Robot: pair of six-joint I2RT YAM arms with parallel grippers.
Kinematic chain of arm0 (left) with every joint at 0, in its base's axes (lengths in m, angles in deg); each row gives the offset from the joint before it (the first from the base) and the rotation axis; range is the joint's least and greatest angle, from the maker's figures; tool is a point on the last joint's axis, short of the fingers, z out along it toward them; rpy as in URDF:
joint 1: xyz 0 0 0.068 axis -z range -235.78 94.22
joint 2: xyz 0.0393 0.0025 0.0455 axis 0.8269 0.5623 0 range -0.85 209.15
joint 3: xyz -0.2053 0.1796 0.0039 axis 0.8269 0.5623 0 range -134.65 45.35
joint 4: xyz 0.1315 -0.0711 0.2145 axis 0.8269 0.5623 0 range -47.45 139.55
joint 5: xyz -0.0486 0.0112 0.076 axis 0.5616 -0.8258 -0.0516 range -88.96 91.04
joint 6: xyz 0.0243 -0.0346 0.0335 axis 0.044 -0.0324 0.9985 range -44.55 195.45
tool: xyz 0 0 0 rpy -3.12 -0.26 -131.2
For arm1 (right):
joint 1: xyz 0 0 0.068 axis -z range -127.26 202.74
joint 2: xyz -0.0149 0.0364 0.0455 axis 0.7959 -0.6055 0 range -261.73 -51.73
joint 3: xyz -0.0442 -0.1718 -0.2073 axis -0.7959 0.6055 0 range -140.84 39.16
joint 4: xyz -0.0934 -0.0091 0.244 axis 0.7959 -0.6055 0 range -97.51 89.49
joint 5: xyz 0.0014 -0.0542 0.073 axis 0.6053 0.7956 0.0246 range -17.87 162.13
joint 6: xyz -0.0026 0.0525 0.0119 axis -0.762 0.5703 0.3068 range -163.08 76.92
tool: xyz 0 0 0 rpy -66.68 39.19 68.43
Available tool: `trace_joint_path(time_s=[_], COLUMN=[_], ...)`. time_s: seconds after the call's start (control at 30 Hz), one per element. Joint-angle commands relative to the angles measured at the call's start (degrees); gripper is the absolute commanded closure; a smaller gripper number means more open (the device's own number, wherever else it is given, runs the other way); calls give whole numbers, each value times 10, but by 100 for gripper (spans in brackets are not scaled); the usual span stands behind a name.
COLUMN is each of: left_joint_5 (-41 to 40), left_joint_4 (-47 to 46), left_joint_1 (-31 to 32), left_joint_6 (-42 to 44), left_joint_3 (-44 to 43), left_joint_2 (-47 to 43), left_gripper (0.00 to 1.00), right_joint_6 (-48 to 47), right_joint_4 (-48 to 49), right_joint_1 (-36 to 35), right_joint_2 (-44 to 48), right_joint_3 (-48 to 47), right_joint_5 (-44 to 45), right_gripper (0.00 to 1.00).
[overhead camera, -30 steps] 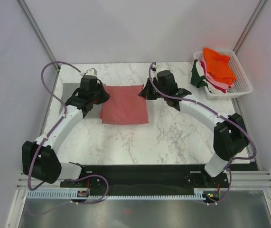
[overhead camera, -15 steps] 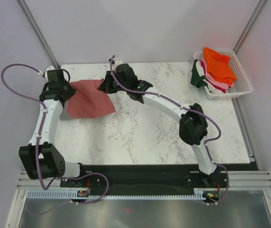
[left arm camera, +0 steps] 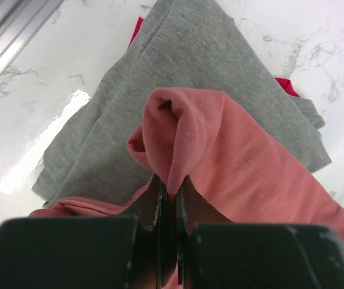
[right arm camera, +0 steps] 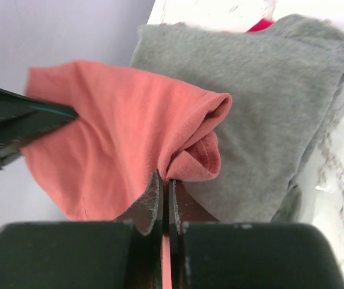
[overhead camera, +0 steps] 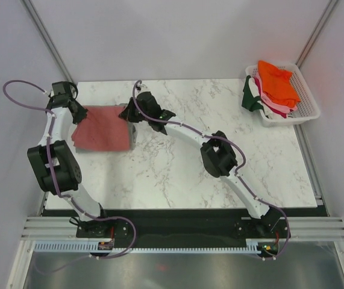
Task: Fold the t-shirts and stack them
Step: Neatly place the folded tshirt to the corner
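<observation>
The folded salmon-pink t-shirt (overhead camera: 102,127) hangs stretched between both grippers at the table's far left, over a folded grey t-shirt (overhead camera: 132,135). My left gripper (overhead camera: 79,109) is shut on its left corner; the pinched fold (left arm camera: 178,138) shows above the grey shirt (left arm camera: 190,54) in the left wrist view. My right gripper (overhead camera: 127,114) is shut on the right corner (right arm camera: 190,144), with the grey shirt (right arm camera: 268,96) beneath. A bit of red cloth (left arm camera: 286,86) pokes out under the grey one.
A white slatted basket (overhead camera: 304,111) at the back right holds orange (overhead camera: 277,81), pink and dark green (overhead camera: 251,96) shirts. The left table edge and wall are right beside the left gripper. Both arms reach far to the left.
Both grippers carried the salmon-pink shirt left from mid-table; it now hangs over the grey shirt at the far left. The right arm has stretched far across.
</observation>
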Motion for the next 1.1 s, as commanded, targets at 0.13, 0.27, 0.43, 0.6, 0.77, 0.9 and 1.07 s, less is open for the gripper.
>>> trace_joint_path(time_s=[0.13, 0.27, 0.43, 0.6, 0.77, 0.9, 1.07], left_joint_5=[22, 33, 61, 39, 14, -22, 5], left_joint_4=[-67, -78, -84, -116, -105, -85, -79], left_joint_1=[-11, -21, -32, -26, 1, 26, 80], left_joint_6=[11, 18, 6, 3, 6, 13, 23], left_joint_3=[-46, -67, -73, -21, 6, 20, 52], left_joint_2=[81, 122, 124, 56, -12, -49, -78], left_gripper=[98, 97, 29, 1, 2, 2, 4], right_joint_6=[33, 14, 23, -13, -86, -130, -134], right_joint_4=[125, 144, 152, 137, 121, 110, 113], right_joint_1=[34, 36, 41, 43, 45, 56, 99], right_joint_2=[-49, -47, -69, -17, 100, 217, 379], right_joint_3=[-70, -65, -84, -39, 67, 200, 426], right_joint_5=[26, 47, 62, 67, 60, 59, 9], right_gripper=[100, 100, 28, 13, 17, 21, 23])
